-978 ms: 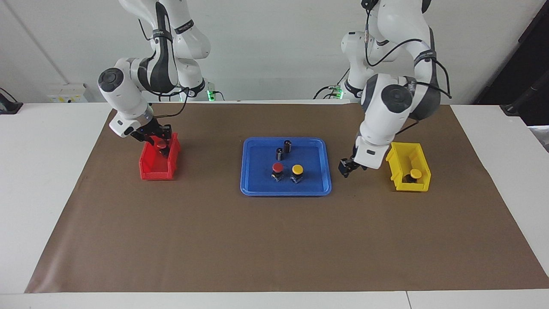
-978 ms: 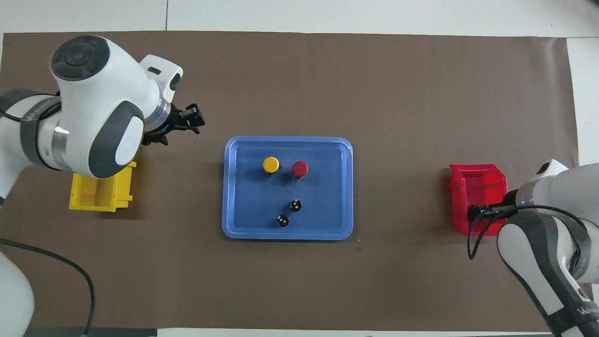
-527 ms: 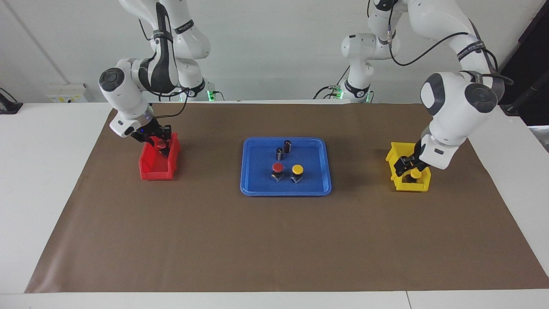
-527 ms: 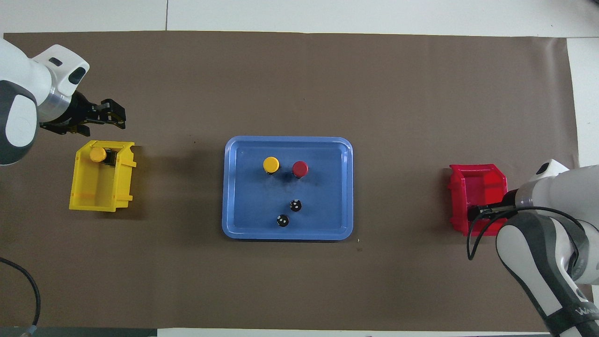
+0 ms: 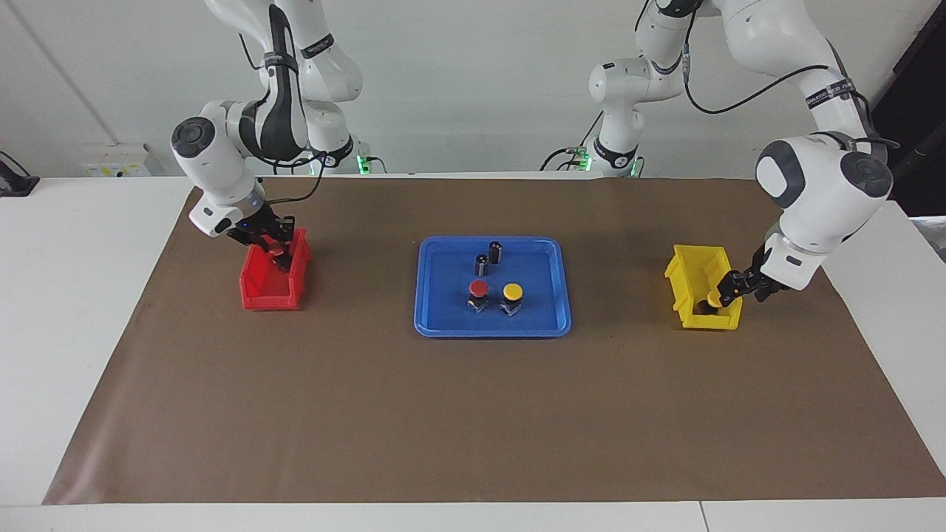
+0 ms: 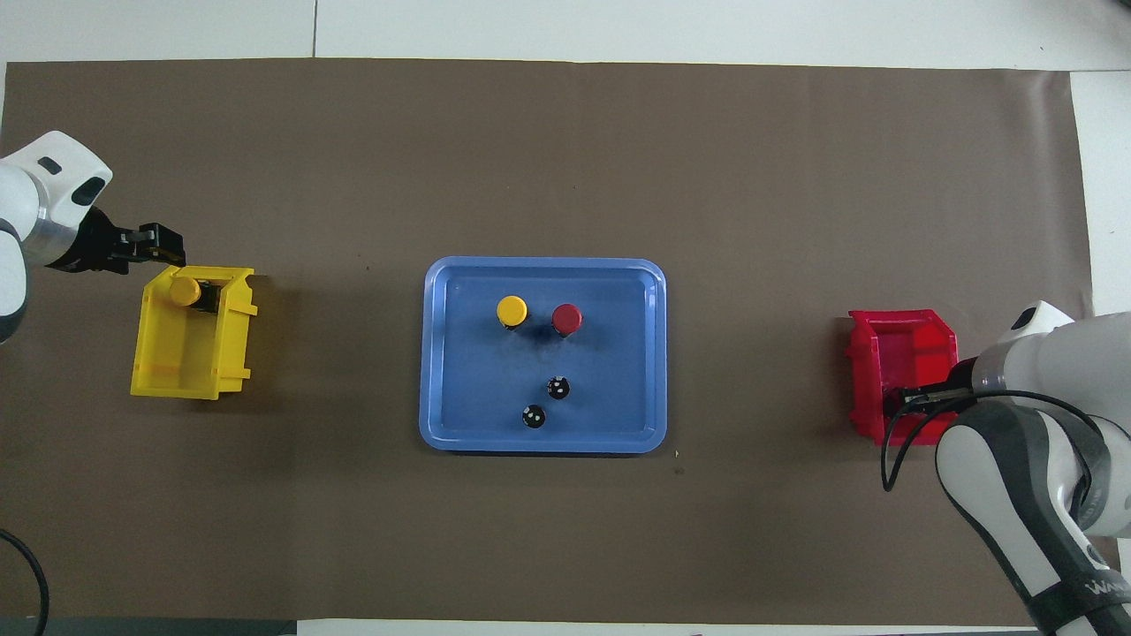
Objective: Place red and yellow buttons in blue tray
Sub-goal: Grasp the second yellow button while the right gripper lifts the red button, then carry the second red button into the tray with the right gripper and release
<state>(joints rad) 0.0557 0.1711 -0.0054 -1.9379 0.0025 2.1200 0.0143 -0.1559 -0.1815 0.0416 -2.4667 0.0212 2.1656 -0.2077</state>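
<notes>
You see the blue tray holding one red button and one yellow button beside two dark cylinders. The yellow bin holds another yellow button, with the left end effector beside it, grip unclear. In the red bin, the right end effector is clamped on a red button.

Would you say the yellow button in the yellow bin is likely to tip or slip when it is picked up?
The yellow button probably tips easily: its wide round cap tops a narrower dark body. The smooth cap may slip, so the body looks the safer grip. It sits in a corner of the yellow bin, leaving little room.

Two red buttons show: one on the blue tray, one in the red bin. Two yellow buttons: one on the tray, one in the yellow bin. Two dark cylinders stand on the tray. One tray, two bins.
</notes>
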